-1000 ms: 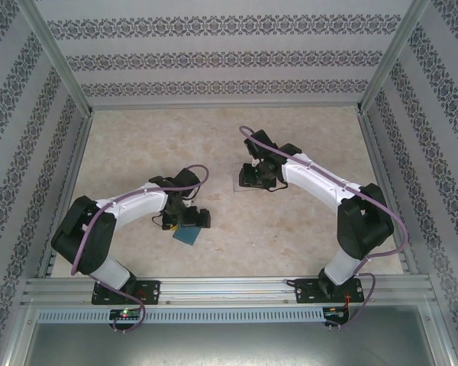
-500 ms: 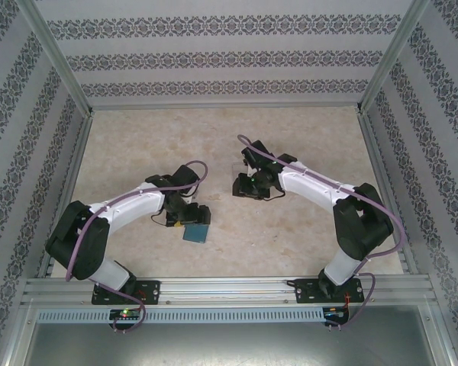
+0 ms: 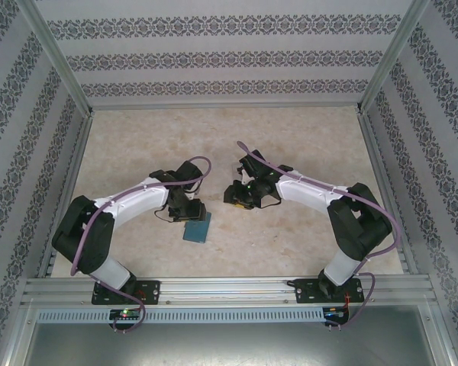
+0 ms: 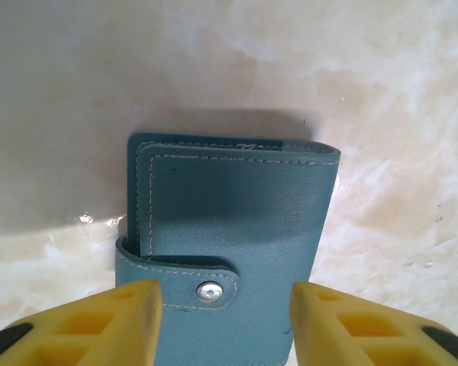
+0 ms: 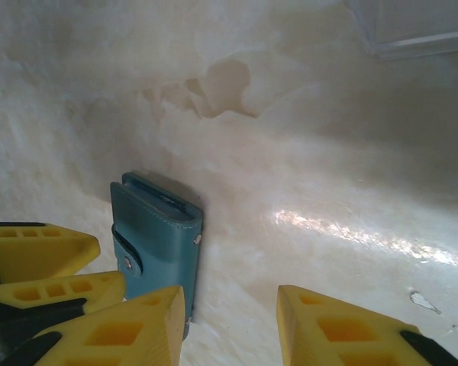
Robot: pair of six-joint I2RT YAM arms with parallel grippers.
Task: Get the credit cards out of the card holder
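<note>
Closed card holder [image 3: 197,230] lies flat on the table [image 3: 313,137] under the left gripper [image 4: 225,290].
From the left wrist we see its strap snapped and the jaws half apart over that end, narrower than the holder; we cannot tell if they touch. The right wrist adds the right gripper [image 5: 229,305] nearby, moderately open and empty, a clear tray [image 5: 412,30] beyond, and bare table around.

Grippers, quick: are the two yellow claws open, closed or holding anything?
Left gripper: open, jaws over the card holder; a grip cannot be told.
Right gripper: open, holding nothing.
</note>
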